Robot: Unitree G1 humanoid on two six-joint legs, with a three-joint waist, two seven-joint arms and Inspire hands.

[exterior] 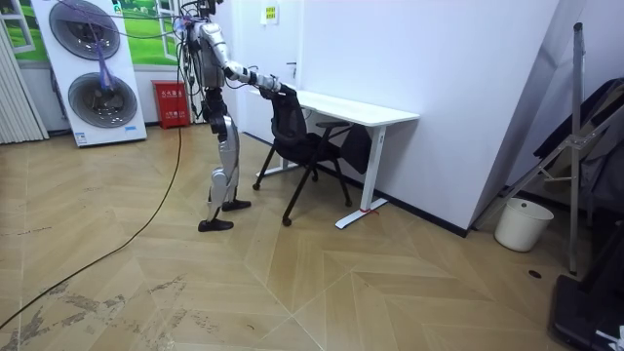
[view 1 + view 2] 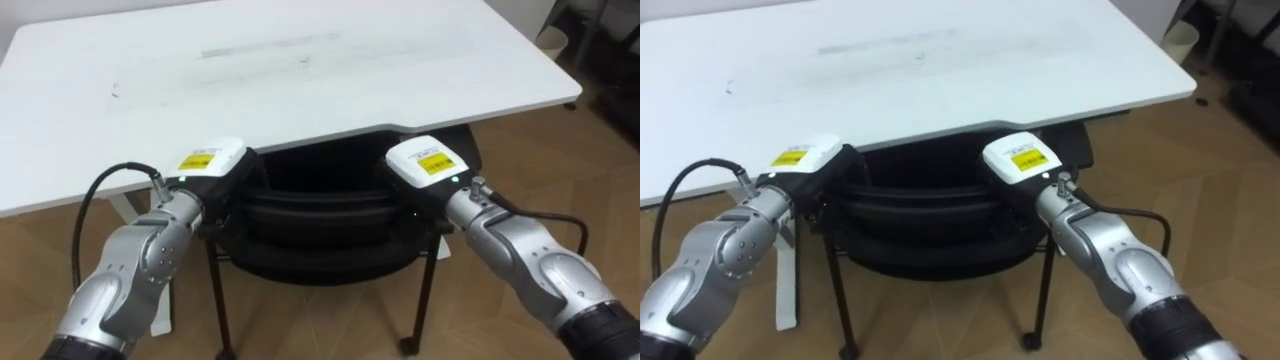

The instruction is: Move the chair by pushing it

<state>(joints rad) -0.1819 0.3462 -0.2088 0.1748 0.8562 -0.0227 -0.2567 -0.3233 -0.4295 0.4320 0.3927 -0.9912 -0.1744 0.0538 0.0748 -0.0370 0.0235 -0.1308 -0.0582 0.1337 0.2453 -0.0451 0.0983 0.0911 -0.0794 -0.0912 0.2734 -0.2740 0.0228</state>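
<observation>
While the robot stands on the wooden floor (image 2: 330,320) just behind the black mesh-backed office chair (image 2: 320,215) with both arms stretched forward, the push looks to me well along. The chair's seat is tucked out of sight beneath the white rectangular desk top (image 2: 300,90), and its curved backrest lies just beside the desk's near edge.

At the left, the left hand (image 2: 212,162) sits on the left end of the backrest's top with its white back turned upward. What lies under it is hidden, so I cannot tell whether it clasps the rail or only presses against it. Between the arms runs the dark arc of the backrest, with thin black legs below. At the right end of the same rail rests the right hand (image 2: 428,162), set like its partner, and its grasp is equally hidden.

As I judge it, what remains is to open both hands and let go of the backrest.

Farther right, a white round bin (image 2: 551,40) stands on the floor beyond the desk's far right corner, well apart from the chair – whether anything is in it cannot be told
</observation>
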